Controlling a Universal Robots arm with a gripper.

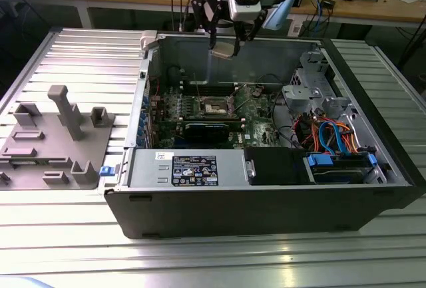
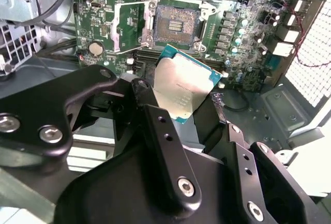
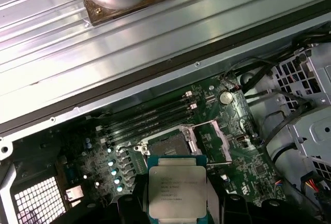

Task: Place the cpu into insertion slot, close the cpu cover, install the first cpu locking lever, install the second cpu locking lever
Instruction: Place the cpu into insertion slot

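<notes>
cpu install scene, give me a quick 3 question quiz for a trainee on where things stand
1. True or false: the cpu already sits in the insertion slot.
2. Pick one. The cpu cover is: A) shut down over the slot, B) swung open beside the slot, C) lying outside the computer case.
3. Fill the blank: the gripper is shut on the ____.

Key: 1 false, the slot's pin field is bare; 2 B; 3 cpu.
</notes>
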